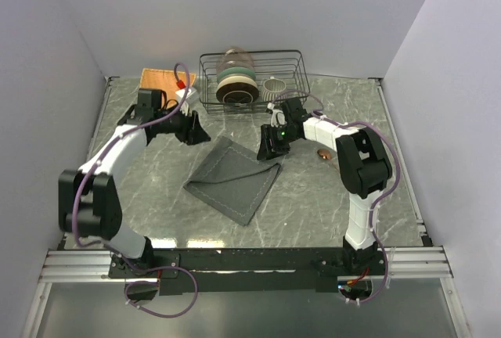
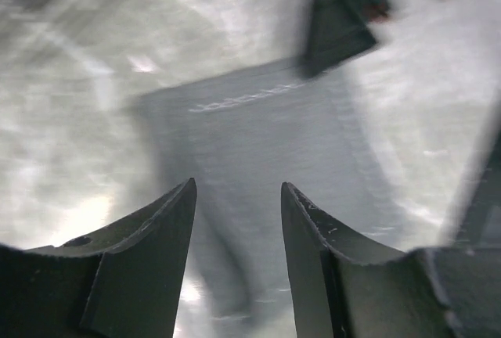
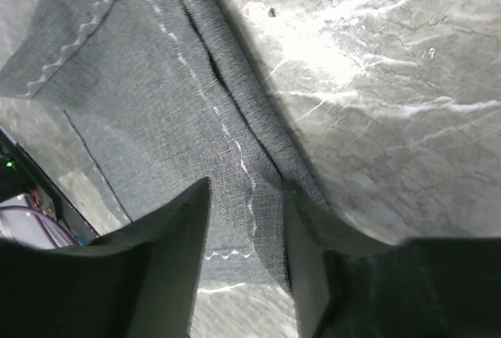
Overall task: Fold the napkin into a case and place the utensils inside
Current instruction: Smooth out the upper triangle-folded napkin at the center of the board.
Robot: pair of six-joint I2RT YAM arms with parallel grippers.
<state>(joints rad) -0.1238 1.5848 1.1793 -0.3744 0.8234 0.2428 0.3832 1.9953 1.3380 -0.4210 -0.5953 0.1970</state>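
Centrally, the grey marbled counter [image 1: 313,197] carried every item, walled in by pale panels on three sides. The napkin [image 1: 235,177] lay flat in the middle of the counter, between the two arms, as a dark grey four-sided shape set diagonally, with one layer folded over another. The right wrist view showed the napkin [image 3: 141,80] with pale stitching along its hems and a layered fold edge running lengthwise. The wire rack [image 1: 293,68] stood at the far edge of the counter, well apart from the napkin. The orange mat [image 1: 156,78] lay beside the rack, in the far left corner.

The left claw [image 1: 197,132] was positioned just beyond the napkin's far left corner. In the left wrist view the left claw [image 2: 239,189] was parted about halfway, with nothing between its fingers; the napkin [image 2: 258,134] appeared blurred beyond them.

The right claw [image 1: 268,150] was positioned over the napkin's right corner. In its own view the right claw [image 3: 244,189] was likewise parted, straddling the fold edge; contact with the cloth could not be determined.

Stacked bowls [image 1: 235,88] and a pale cup [image 1: 274,86] sat inside the rack. One copper-coloured utensil [image 1: 322,152] lay on the counter right of the right claw, clear of the napkin; its type could not be determined.
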